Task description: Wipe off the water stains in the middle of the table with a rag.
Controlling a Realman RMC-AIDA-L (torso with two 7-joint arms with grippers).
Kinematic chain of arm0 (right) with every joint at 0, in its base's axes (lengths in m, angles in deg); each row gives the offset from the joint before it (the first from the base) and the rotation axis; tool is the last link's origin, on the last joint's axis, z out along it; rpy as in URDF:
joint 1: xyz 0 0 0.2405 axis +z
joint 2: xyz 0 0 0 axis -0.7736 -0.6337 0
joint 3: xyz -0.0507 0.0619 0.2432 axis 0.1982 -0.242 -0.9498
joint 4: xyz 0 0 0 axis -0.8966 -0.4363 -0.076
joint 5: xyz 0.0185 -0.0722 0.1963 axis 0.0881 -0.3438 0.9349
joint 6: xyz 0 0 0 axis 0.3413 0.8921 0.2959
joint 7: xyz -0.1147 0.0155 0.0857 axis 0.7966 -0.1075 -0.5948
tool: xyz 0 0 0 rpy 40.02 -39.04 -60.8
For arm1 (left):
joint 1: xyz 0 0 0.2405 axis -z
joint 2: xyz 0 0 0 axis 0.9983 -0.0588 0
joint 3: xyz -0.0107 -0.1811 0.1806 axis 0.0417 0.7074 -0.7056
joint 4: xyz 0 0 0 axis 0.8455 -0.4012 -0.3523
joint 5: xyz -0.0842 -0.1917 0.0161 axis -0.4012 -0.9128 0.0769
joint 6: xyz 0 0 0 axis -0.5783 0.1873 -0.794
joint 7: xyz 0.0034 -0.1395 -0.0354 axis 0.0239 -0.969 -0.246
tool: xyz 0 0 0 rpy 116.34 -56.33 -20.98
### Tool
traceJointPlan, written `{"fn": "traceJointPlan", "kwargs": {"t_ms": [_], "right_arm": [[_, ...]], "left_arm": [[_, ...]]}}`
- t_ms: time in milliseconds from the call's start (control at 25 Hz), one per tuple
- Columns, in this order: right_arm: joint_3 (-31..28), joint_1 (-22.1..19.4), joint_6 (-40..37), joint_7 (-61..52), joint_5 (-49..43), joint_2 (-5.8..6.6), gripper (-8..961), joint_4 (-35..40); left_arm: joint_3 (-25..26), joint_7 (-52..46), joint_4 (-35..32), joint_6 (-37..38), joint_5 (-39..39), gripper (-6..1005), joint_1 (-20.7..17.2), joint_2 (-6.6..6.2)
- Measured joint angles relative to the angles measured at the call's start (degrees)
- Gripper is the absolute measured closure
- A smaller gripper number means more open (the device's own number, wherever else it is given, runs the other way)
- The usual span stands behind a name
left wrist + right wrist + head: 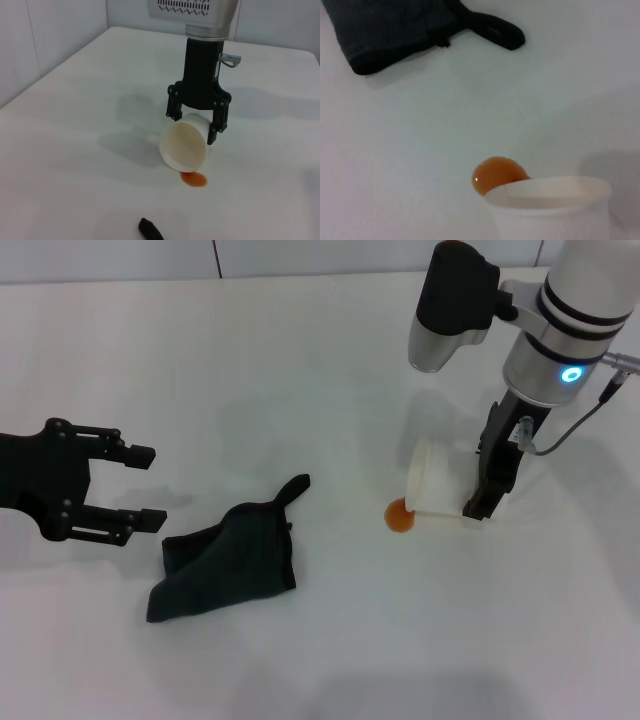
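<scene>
Right gripper [197,124]: jaws open around a white cup [184,146], tipped on its side, mouth low and facing the rag. Water stains [399,516]: one small orange blob on the table [330,350], directly under the cup's lip, touching or nearly so. The cup overhangs the blob's far edge. Rag [226,562]: dark, crumpled, flat on the table near the blob but apart; pointed tail aimed toward it. Left gripper [142,487]: jaws wide, holding nothing, hovering just beside the rag's outer edge.

rag [225,562] left of water stains [399,516]
</scene>
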Motion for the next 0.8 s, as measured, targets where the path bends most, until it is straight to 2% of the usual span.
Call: {"fn": "traceJointPlan", "kwargs": {"t_ms": [200, 280, 440, 560, 800], "right_arm": [[-0.2, -2.3, -0.8, 0.0, 0.3, 0.1, 247, 3.7], [-0.7, -5.2, -1.9, -0.1, 0.9, 0.33, 263, 8.5], [-4.8, -13.1, -4.6, 0.6, 1.5, 0.53, 271, 21.2], [-9.2, -18.2, -5.9, 2.8, 3.6, 0.55, 273, 27.6], [-18.7, -29.3, -6.3, 12.2, 17.0, 0.69, 275, 34.4]], "left_arm": [[0.0, 0.0, 0.0, 0.0, -0.1, 256, -0.1, 0.0], [0.0, 0.0, 0.0, 0.0, -0.1, 256, -0.1, 0.0], [0.7, 0.0, 0.0, 0.0, -0.4, 256, -0.1, -0.02], [0.8, 0.0, 0.0, 0.1, -1.1, 256, -0.2, -0.25], [0.8, -0.2, 0.0, 0.1, -1.3, 256, -0.2, -0.55]]}}
